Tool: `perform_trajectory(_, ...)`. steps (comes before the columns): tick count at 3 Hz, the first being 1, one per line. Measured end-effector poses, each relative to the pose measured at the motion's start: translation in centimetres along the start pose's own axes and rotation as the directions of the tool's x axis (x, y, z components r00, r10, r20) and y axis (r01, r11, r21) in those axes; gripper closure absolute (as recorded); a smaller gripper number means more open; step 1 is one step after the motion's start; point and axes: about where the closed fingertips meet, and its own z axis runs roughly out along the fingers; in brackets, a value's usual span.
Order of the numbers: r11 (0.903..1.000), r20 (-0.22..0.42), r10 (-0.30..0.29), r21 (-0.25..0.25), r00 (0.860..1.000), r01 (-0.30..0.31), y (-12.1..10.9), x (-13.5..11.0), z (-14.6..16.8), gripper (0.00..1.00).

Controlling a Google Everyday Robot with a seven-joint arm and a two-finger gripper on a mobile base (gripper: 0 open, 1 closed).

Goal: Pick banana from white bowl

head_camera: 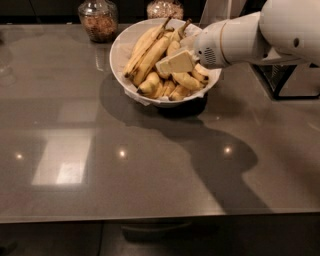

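The white bowl stands at the back middle of the grey table, lined with crinkled paper and full of bananas. Two long, straighter bananas lie on its left side and short stubby ones at the front. A thick curved yellow banana with a dark stem at the bowl's far rim runs under my gripper. My gripper reaches in from the right and sits over the middle of the bowl, right on the bananas. It hides the middle of the curved banana.
Two glass jars stand behind the bowl: one with brown contents at the back left, another behind the rim. A dark frame stands at the right on the table. My white arm spans the back right.
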Motion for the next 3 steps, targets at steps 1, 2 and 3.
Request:
perform_trajectory(1, 0.9997, -0.006, 0.021, 0.012, 1.0, -0.021, -0.6, 0.7, 1.1, 0.32)
perform_trajectory(2, 0.9987, -0.026, 0.043, 0.027, 0.999, -0.043, -1.2, 1.9, 1.9, 0.34)
perform_trajectory(3, 0.9968, -0.052, 0.068, 0.044, 0.996, -0.066, -1.8, 3.2, 2.2, 0.34)
